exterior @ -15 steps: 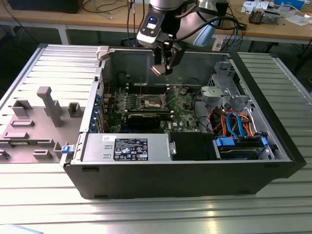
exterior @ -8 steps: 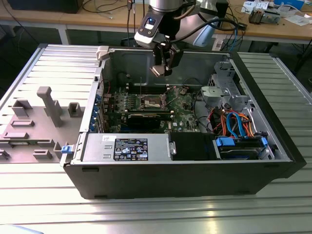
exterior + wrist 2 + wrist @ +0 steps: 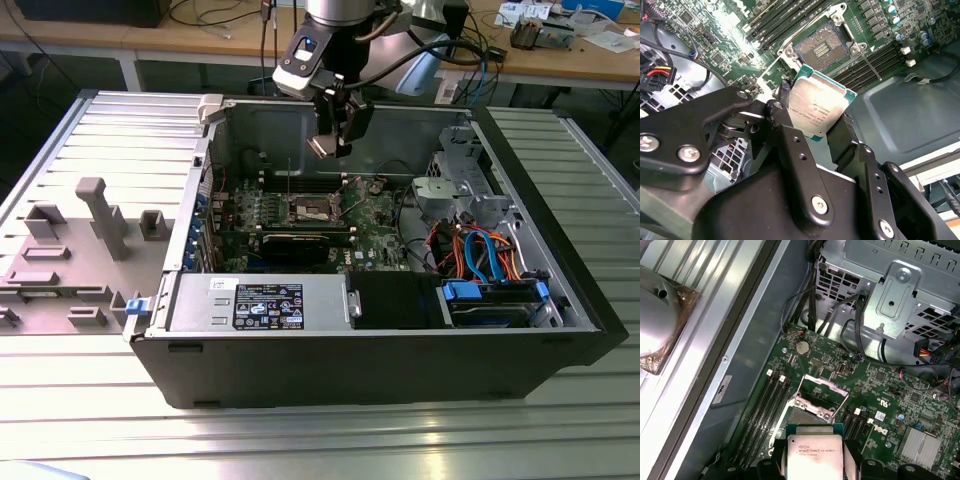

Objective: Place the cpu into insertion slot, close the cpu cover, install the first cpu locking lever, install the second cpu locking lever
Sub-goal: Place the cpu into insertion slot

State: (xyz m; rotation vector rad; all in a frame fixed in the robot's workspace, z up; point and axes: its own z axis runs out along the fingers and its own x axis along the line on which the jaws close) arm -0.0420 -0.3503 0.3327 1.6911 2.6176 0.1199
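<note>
The open computer case (image 3: 350, 360) lies on the ribbed table (image 3: 300, 440), and none of the four steps looks done. On the green circuit board (image 3: 385, 215) the insertion slot (image 3: 807, 418) sits bare, toward the case's far wall. The cpu cover (image 3: 815, 406) is tilted up and open. I judge that the levers are not yet locked. The pincer (image 3: 812, 125) hangs above the slot, well apart from it. It is clamped on the cpu (image 3: 817, 107), a flat square chip with a silvery top and green edge.
</note>
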